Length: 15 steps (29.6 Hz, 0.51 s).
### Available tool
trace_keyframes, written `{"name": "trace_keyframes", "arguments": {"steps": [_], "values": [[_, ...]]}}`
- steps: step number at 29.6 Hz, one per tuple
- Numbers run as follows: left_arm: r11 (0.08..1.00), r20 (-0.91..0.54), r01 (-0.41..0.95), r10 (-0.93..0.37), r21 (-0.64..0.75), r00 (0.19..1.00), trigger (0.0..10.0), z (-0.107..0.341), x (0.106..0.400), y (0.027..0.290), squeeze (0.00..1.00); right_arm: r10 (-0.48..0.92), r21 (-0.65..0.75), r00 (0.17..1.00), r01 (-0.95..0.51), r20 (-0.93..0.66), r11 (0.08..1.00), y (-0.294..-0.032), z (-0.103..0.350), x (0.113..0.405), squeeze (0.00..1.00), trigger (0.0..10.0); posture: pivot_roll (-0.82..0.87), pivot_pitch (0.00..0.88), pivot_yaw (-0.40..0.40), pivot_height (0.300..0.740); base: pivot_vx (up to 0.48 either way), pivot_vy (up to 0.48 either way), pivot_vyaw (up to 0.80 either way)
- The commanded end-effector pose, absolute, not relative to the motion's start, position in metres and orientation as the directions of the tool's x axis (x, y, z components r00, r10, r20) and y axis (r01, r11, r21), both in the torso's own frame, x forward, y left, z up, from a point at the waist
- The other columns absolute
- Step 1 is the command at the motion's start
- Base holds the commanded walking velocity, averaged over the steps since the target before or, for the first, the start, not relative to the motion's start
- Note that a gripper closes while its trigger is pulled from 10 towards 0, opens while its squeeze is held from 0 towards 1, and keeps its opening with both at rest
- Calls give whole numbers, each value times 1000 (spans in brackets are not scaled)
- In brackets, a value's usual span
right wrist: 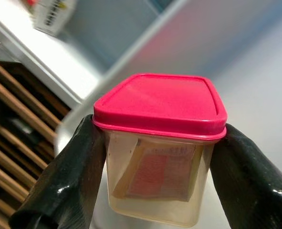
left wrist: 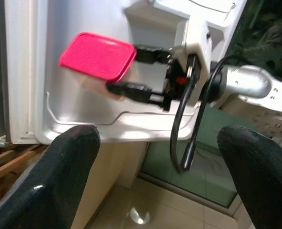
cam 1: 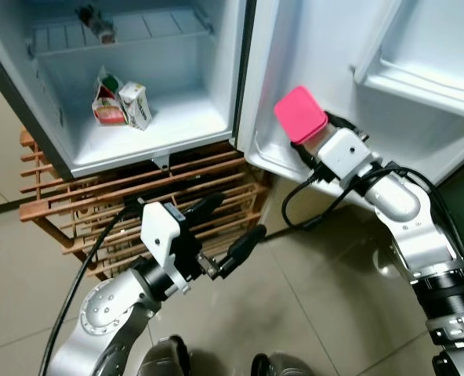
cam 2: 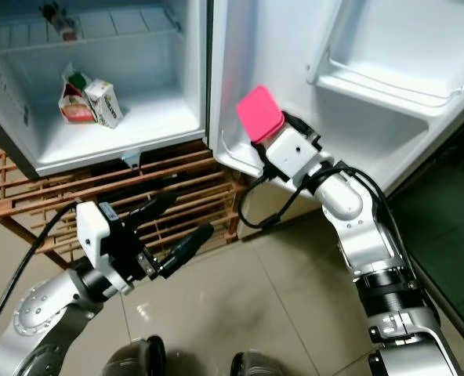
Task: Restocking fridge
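A clear container with a pink lid (right wrist: pixel 159 148) is grasped by the right pincer (cam 1: pixel 314 141) and held in front of the open fridge door (cam 1: pixel 420 102), at two o'clock in the head view. The left pincer (cam 1: pixel 230 227), fingers spread and holding nothing, is seen at six o'clock above the wooden rack (cam 1: pixel 67 204). A carton and a bag are seen inside the fridge at eleven o'clock.

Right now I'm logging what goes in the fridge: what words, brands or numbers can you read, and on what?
None can be read.
Carton and bag on the fridge floor: print too small.
Label inside the tub held by the right gripper: blurred red-and-white patch, no letters legible.
Pink lid: plain.
Item on the shelf: too small to tell.
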<state>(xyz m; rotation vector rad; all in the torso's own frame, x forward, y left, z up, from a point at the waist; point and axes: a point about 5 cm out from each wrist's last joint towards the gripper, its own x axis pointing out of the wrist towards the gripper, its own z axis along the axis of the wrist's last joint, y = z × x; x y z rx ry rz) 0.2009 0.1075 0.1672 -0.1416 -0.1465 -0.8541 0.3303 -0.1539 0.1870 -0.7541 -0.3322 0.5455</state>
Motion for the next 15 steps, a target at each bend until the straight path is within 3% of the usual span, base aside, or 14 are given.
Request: {"name": "trace_keyframes", "arguments": {"steps": [1,6,12,15], "values": [[648,180,758,-739,-71,649,10000,170,197,107,0,596,-727,798,-358,87,586,-153,185,329,0,0,-12,241,-48,740,0,0,0],[655,162,752,-736,-75,658,10000,171,195,109,0,598,-673,796,-394,91,627,-152,181,330,0,0,-8,253,-42,740,0,0,0],[655,149,751,-737,-79,659,10000,171,194,110,0,578,-474,813,-480,77,738,-161,176,335,0,0,-7,256,-34,740,0,0,0],[655,147,751,-738,-80,659,10000,172,193,110,0,576,-441,814,-491,73,751,-165,176,337,0,0,-6,256,-32,740,0,0,0]]}}
